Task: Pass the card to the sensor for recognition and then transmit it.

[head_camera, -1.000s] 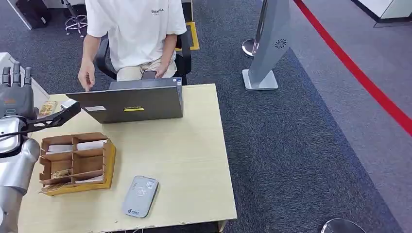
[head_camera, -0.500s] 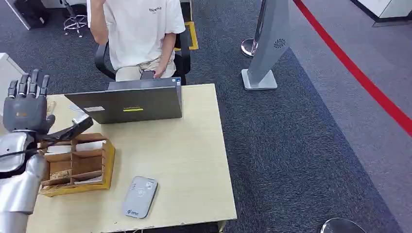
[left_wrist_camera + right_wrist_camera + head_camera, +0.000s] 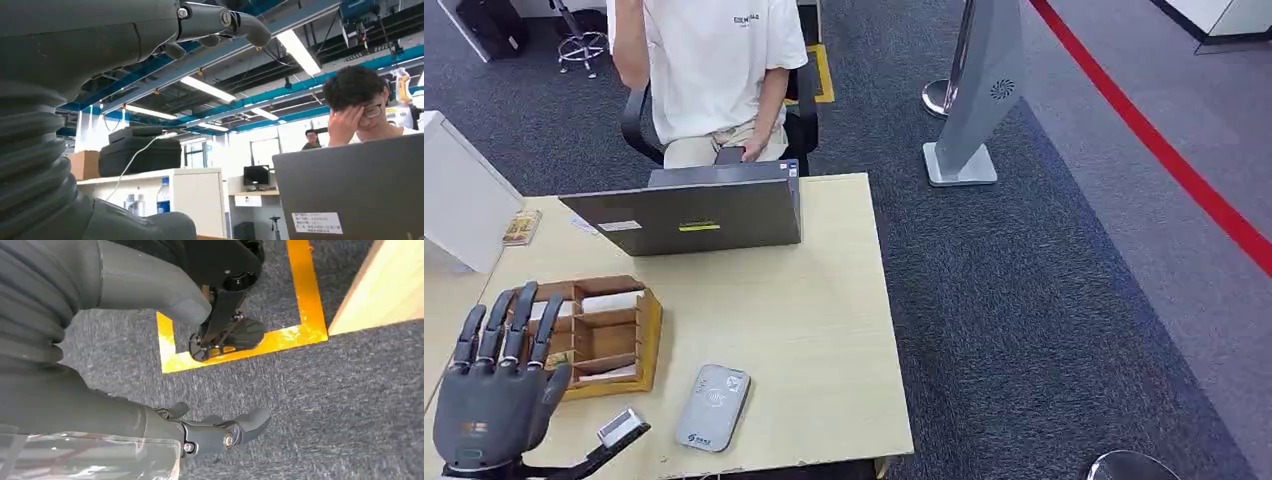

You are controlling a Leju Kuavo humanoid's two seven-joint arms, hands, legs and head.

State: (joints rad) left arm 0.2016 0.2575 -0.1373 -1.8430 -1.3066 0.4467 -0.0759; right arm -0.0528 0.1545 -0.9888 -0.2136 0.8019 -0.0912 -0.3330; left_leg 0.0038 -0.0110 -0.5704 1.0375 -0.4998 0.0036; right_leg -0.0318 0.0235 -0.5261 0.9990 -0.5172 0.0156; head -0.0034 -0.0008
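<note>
A grey card reader (image 3: pixel 712 407) lies flat near the table's front edge. To its left stands a wooden compartment box (image 3: pixel 646 335) with white cards (image 3: pixel 609 299) in its far slots. My left hand (image 3: pixel 499 385) is raised at the table's near left corner, in front of the box. Its fingers are spread upward, its thumb (image 3: pixel 622 430) sticks out toward the reader, and it holds nothing. In the left wrist view that hand (image 3: pixel 150 30) is empty too. My right hand (image 3: pixel 220 432) hangs over the carpet with nothing in it.
An open laptop (image 3: pixel 689 210) stands at the table's far edge with its back to me. A person (image 3: pixel 709 70) sits behind it, one hand at the head. A white cabinet (image 3: pixel 459 195) stands left, with a small packet (image 3: pixel 521 227) beside it. A grey stand (image 3: pixel 979 90) is on the carpet to the right.
My left hand has come down from beside the laptop to the table's near left corner, still empty. The person lifted a hand from the laptop to the head.
</note>
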